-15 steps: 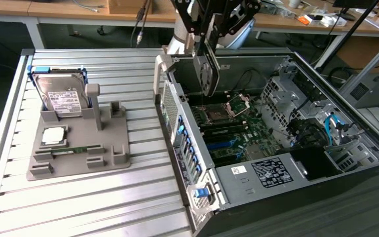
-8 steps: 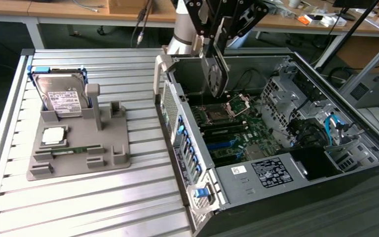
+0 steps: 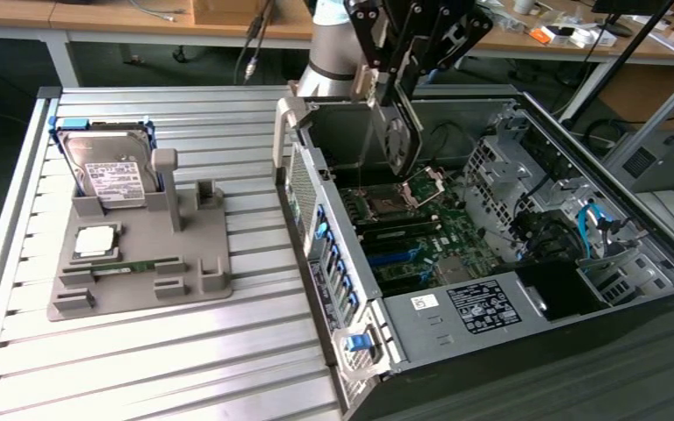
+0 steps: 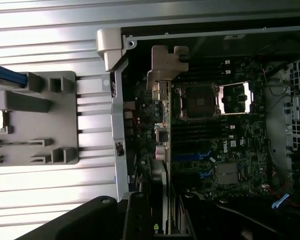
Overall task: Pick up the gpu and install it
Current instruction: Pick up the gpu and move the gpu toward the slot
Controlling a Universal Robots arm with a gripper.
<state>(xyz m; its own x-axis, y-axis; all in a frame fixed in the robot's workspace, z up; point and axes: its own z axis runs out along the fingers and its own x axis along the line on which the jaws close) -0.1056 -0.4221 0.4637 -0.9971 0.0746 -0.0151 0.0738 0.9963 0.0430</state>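
The gpu [image 3: 398,136], a thin dark card with a silver bracket, hangs on edge over the open computer case [image 3: 313,202]. It hovers above the motherboard [image 3: 425,241], near the case's rear wall. My gripper [image 3: 405,79] is shut on its upper edge. In the wrist view the gpu [image 4: 162,100] appears edge-on, with its silver bracket [image 4: 166,62] at the far end and my gripper [image 4: 162,220] clamped on the near end. The card lies alongside the rear panel, above the blue slots [image 4: 192,157] and beside the processor socket [image 4: 197,100].
On the exterior view's left, a grey fixture tray [image 3: 203,263] sits on the ribbed metal table [image 3: 138,368]. It holds a hard drive [image 3: 109,171], a processor chip [image 3: 95,241] and a memory stick [image 3: 138,266]. Drive cages and cables [image 3: 548,210] fill the case's far side.
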